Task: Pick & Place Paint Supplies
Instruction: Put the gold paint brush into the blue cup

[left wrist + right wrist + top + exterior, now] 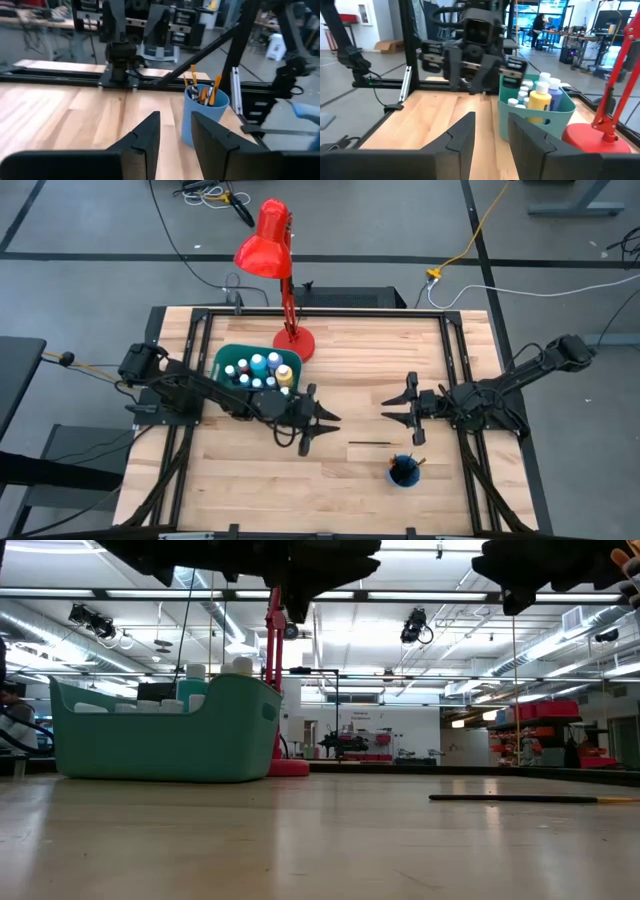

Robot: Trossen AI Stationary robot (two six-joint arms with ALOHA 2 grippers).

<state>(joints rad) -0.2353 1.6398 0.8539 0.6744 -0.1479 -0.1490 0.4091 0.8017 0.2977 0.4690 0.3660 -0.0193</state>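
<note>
One thin dark long-handled paintbrush (370, 443) lies flat on the bare wooden table (240, 490), its long axis running left to right across the table in the high view, with a pale tip toward the right arm's side visible in the low view. It rests between the two arms, nearer the front edge than either gripper, and just behind the small round blue cup (404, 472), which already holds several orange-handled brushes (202, 92). The white-capped paint bottles (258, 370) stand together inside the teal rectangular plastic bin (222, 359), beside the base of the red desk lamp (283, 260). The left gripper (322, 424) hovers above the table just in front of the bin, its two dark fingers (148, 137) set partly apart with a narrow gap and nothing between them. The right gripper (395, 409) hovers opposite it, fingers (464, 131) likewise partly apart and empty. Judged from the high view, the brush lies roughly midway, slightly toward the front from both fingertips; neither arm is clearly nearer. Because the handle lies along the line joining the arms, a pickup probably requires the chosen gripper to descend and turn so the fingers close across the handle, not along it.
</note>
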